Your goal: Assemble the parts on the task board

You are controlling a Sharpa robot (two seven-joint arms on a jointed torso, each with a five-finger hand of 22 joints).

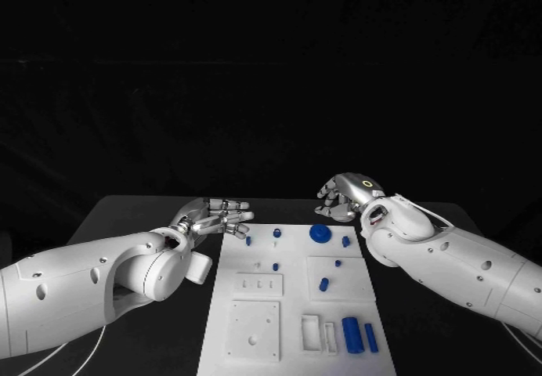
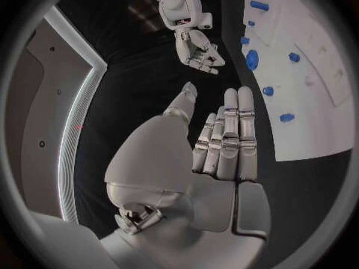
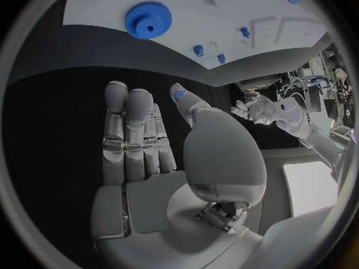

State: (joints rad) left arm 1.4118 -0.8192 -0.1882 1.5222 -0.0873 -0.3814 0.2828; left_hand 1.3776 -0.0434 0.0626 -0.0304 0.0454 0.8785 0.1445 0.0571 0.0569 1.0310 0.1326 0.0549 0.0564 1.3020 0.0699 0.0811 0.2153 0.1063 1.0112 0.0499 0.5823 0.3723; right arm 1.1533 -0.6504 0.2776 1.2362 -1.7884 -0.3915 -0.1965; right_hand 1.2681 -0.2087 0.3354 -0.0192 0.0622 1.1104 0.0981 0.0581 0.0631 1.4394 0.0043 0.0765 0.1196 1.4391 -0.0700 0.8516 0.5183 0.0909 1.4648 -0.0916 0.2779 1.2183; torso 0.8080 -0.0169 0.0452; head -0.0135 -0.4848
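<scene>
Nearest us, two blue bars [image 1: 359,335] are lying on the board's [image 1: 294,313] near right corner, and a blue gear [image 1: 319,233] is sitting near its far edge. Beyond, we are keeping both hands off the board, fingers apart and holding nothing: left hand [image 1: 217,217] beside its far left corner, right hand [image 1: 348,196] past its far right corner.

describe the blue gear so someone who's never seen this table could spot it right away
Start at the white task board in the middle of the black table and go to its far end, between the two hands. The blue gear lies flat there, toward the right hand's side. It is a toothed disc with a hole in its middle, much wider than the small blue pegs beside it.
</scene>
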